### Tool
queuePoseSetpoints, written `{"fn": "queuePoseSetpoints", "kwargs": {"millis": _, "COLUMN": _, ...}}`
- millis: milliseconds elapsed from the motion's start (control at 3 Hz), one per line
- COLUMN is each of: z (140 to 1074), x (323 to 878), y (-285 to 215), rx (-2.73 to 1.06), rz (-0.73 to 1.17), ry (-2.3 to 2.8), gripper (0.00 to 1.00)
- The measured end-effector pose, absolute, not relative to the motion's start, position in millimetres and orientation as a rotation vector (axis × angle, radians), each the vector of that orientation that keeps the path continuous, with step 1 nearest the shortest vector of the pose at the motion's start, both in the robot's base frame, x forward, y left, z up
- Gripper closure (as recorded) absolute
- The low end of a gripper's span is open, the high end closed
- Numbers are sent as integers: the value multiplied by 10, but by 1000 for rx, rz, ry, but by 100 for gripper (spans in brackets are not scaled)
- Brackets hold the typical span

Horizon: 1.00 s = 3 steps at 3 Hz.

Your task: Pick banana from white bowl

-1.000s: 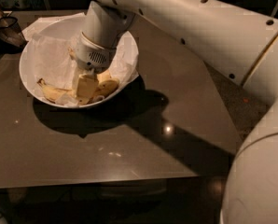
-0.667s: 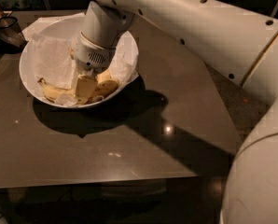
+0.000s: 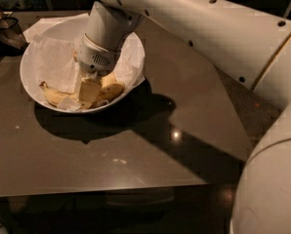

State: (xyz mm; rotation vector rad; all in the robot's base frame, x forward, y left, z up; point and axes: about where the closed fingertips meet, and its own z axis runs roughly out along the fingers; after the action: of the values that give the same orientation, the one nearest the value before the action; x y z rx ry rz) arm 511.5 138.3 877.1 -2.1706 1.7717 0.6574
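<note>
The white bowl (image 3: pixel 25 65) stands on the back left of the dark table and is lined with crumpled white paper (image 3: pixel 52 62). The banana (image 3: pixel 54 96) lies along the bowl's near side, its dark stem tip pointing left. Shorter yellow bananas (image 3: pixel 111 89) lie to its right. My gripper (image 3: pixel 90 91) reaches down at a slant into the bowl from above and sits on the bananas near the middle of the pile, covering part of them. Whether it holds anything cannot be made out.
My white arm (image 3: pixel 209 28) crosses from the upper right over the brown table (image 3: pixel 135 150). A dark object (image 3: pixel 6 30) sits at the table's back left corner beside the bowl. The table's front edge runs below. My body (image 3: pixel 272 189) fills the lower right.
</note>
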Motion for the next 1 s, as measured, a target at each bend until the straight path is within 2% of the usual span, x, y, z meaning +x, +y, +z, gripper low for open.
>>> {"fn": "queuePoseSetpoints", "kwargs": {"millis": 1000, "z": 9082, "x": 5034, "y": 1442, "rx": -2123, "rz": 636, "ry": 1778, "gripper": 100}}
